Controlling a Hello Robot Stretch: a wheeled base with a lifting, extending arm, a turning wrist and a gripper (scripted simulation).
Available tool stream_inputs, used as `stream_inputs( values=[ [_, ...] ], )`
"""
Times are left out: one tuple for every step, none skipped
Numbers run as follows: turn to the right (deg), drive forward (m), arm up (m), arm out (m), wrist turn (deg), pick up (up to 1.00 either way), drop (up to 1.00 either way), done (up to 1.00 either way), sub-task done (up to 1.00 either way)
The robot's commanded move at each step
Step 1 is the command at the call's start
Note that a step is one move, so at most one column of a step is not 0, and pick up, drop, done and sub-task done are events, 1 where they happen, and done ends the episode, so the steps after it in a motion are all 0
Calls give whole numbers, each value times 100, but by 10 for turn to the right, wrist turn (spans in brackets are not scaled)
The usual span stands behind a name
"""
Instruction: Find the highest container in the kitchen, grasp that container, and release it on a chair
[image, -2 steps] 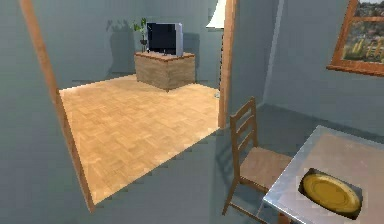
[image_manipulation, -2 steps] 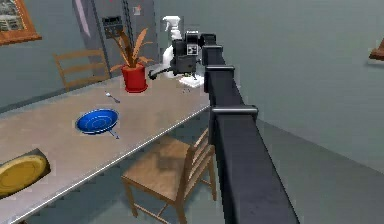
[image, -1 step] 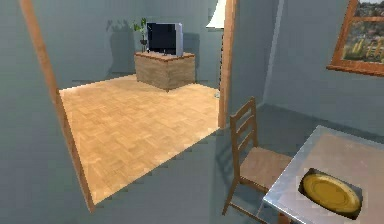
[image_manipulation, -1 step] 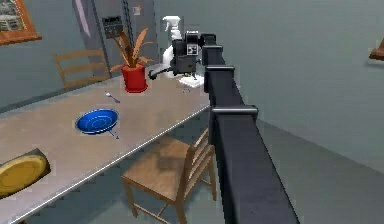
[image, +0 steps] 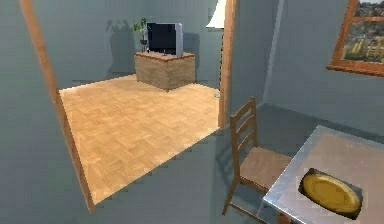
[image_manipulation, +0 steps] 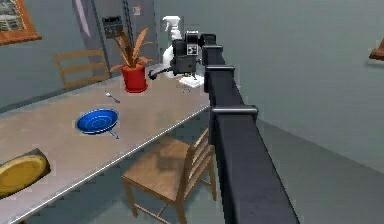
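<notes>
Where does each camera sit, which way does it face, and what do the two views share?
Forward view: on the robot, looking ahead and slightly down through a doorway toward a television, grey table at right.
Arm side view: on the robot's body, looking sideways across the table; the dark arm rises from the bottom edge to the tool near a red potted plant.
Shared: the grey table and the yellow plate.

This is looking like a home. A wooden chair (image_manipulation: 172, 170) is standing at a table (image_manipulation: 150, 108) bearing a bowl (image_manipulation: 97, 121) and potted plant (image_manipulation: 134, 72). Beyond a doorway (image: 226, 60), a television (image: 163, 38) is sitting.
</notes>
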Motion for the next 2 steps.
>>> stream_inputs(
  values=[
    [0,0,0,0,0,0,100,0,0],
    [0,0,0,-10,0,0,0,0,0]
  ],
)
